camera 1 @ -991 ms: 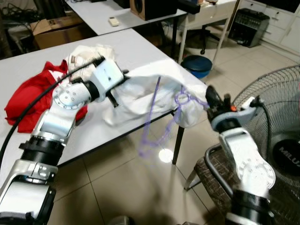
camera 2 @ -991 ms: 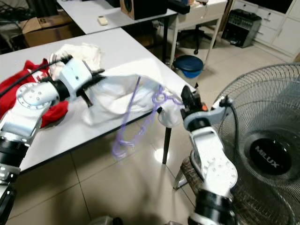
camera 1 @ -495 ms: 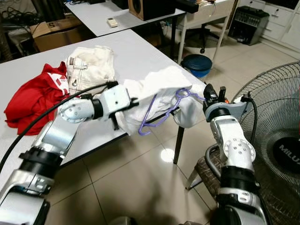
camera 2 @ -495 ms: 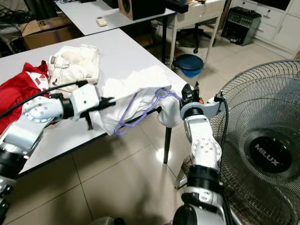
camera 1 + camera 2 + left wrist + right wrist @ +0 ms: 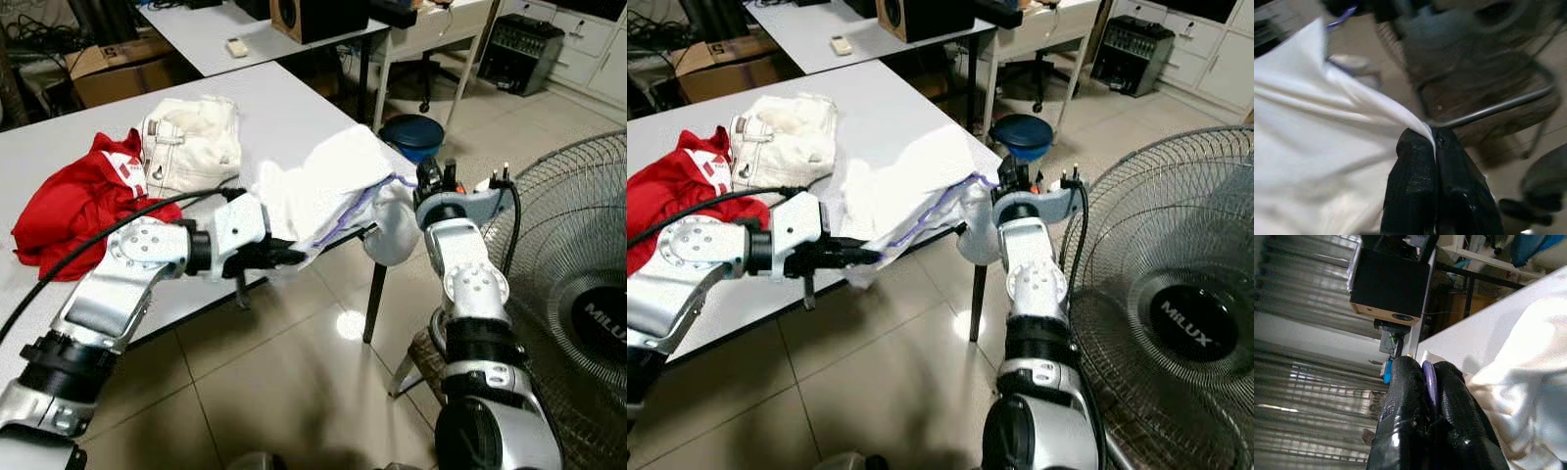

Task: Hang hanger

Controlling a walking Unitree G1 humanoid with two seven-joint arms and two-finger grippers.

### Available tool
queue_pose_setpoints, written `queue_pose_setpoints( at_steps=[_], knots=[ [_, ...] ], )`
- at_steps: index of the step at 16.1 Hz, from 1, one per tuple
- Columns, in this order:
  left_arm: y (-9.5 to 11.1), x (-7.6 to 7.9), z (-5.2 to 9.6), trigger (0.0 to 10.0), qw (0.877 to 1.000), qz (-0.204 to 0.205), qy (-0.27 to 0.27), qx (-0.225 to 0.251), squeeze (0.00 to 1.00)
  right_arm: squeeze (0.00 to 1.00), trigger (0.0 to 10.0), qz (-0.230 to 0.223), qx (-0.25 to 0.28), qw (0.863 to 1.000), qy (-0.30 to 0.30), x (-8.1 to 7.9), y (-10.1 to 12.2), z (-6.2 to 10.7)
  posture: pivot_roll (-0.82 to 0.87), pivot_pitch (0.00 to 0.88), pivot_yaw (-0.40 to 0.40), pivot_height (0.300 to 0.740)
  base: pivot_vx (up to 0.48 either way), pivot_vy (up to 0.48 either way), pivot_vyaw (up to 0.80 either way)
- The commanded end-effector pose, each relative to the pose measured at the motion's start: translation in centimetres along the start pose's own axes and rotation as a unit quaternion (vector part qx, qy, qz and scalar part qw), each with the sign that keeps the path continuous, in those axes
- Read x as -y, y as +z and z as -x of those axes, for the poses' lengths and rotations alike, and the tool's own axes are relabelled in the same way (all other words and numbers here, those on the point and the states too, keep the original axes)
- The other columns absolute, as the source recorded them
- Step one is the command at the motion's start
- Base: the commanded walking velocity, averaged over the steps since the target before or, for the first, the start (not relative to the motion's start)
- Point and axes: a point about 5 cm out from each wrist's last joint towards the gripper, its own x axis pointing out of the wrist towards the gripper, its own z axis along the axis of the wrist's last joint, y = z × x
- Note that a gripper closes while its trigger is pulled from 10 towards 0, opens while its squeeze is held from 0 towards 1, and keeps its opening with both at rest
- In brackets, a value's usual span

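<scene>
Fingers of right gripper (image 5: pixel 1427 382) clamped on purple hanger (image 5: pixel 1430 384) at the table's (image 5: pixel 294 108) near corner; hanger wire (image 5: pixel 348 217) threaded under white garment (image 5: pixel 323 191). Left gripper (image 5: pixel 1434 142) pinched shut on garment hem off the table edge. Beyond: cream jeans (image 5: pixel 191 142), red shirt (image 5: pixel 73 201), fan (image 5: pixel 578 255).

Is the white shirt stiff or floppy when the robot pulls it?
Probably floppy: the white shirt sags over the table corner between the two holds. It looks light, since the left claw lifts its edge by a thin pinch. It may slide on the purple hanger that the right claw grips.
</scene>
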Motion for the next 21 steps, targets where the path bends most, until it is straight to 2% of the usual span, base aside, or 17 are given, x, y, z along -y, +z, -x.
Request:
queue_pose_setpoints(
  at_steps=[1,3,4,6,7,8,11,12,13,14,15,16,17,18,19,20,21],
  knots=[
    [0.2,0.6,0.3,0.0,1.000,0.013,-0.025,0.000,0.00,0.00,0.0,-0.014,0.000,0.999,0.029,-2.0,-1.0,-0.4,-0.09,0.011,0.053,0.740,0.000,0.000,0.00],
    [0.4,0.7,0.4,0.0,1.000,0.019,-0.019,0.007,0.00,0.00,0.0,-0.009,0.002,0.999,0.031,-2.0,-1.1,-0.6,-0.09,0.014,0.052,0.740,0.000,0.000,0.00],
    [0.9,0.2,0.3,0.0,0.999,0.019,0.004,0.025,0.00,0.00,0.0,0.003,-0.004,0.999,0.033,-2.0,-1.2,-0.6,-0.09,0.014,0.052,0.740,0.000,0.000,0.00],
    [3.2,-0.8,-0.4,0.0,0.994,0.039,0.033,0.098,0.00,0.00,0.0,0.083,-0.041,0.994,0.052,-2.0,-2.2,-0.1,-0.09,0.013,0.048,0.740,0.000,0.000,0.00],
    [3.8,-0.7,-0.7,0.0,0.992,0.048,0.028,0.116,0.00,0.00,0.0,0.095,-0.047,0.993,0.055,-1.9,-2.4,0.0,-0.09,0.011,0.049,0.740,0.000,0.000,0.00],
    [4.1,-0.8,-1.2,0.0,0.989,0.058,0.037,0.127,0.00,0.00,0.0,0.094,-0.051,0.993,0.058,-2.1,-2.5,0.2,-0.09,0.011,0.053,0.740,0.000,0.000,0.00],
    [3.8,-1.9,-1.8,0.0,0.988,0.054,0.094,0.109,0.00,0.00,0.0,0.100,-0.071,0.989,0.077,-2.8,-2.6,0.7,-0.10,0.011,0.057,0.740,0.000,0.000,0.00],
    [4.5,-2.3,-1.8,0.0,0.984,0.068,0.104,0.131,0.00,0.00,0.0,0.118,-0.065,0.988,0.076,-2.9,-2.3,0.9,-0.10,0.010,0.060,0.740,0.000,0.000,0.00],
    [5.5,-2.3,-1.8,0.0,0.978,0.085,0.098,0.165,0.00,0.00,0.0,0.120,-0.062,0.988,0.071,-2.9,-1.8,1.1,-0.10,0.010,0.061,0.740,0.000,0.000,0.00],
    [6.4,-2.4,-1.7,0.5,0.971,0.101,0.096,0.195,0.00,0.00,0.0,0.110,-0.069,0.988,0.082,-3.3,-1.7,1.4,-0.10,0.009,0.066,0.740,0.000,0.000,0.00],
    [6.8,-2.6,-1.7,0.5,0.966,0.110,0.101,0.212,0.00,0.00,0.0,0.109,-0.065,0.989,0.082,-3.4,-1.4,1.5,-0.10,0.009,0.067,0.740,0.000,0.000,0.00],
    [7.5,-3.3,-1.5,0.5,0.951,0.133,0.128,0.247,0.00,0.00,0.0,0.143,-0.060,0.986,0.069,-3.2,-1.0,1.5,-0.10,0.009,0.071,0.740,0.000,0.000,0.00],
    [8.5,-4.4,-1.2,0.0,0.924,0.177,0.154,0.301,0.00,0.00,0.0,0.145,-0.081,0.982,0.087,-3.4,-1.4,1.9,-0.11,0.009,0.075,0.740,0.000,0.000,0.00],
    [9.1,-4.7,-1.0,0.0,0.912,0.203,0.147,0.325,0.00,0.00,0.0,0.141,-0.079,0.983,0.083,-3.4,-1.5,2.1,-0.10,0.009,0.076,0.740,0.000,0.000,0.00],
    [9.2,-4.5,-1.0,0.0,0.913,0.207,0.137,0.325,0.00,0.00,0.0,0.143,-0.077,0.984,0.079,-3.3,-1.5,2.1,-0.10,0.008,0.076,0.740,0.000,0.000,0.00],
    [8.1,-3.8,-1.8,0.0,0.937,0.194,0.129,0.261,0.00,0.00,0.0,0.125,-0.067,0.987,0.071,-3.2,-1.3,2.1,-0.10,0.008,0.077,0.740,0.000,0.000,0.00],
    [7.1,-3.5,-2.4,0.0,0.950,0.184,0.134,0.214,0.00,0.00,0.0,0.112,-0.062,0.989,0.070,-3.3,-1.2,2.1,-0.10,0.008,0.077,0.740,0.000,0.000,0.00]
  ],
)
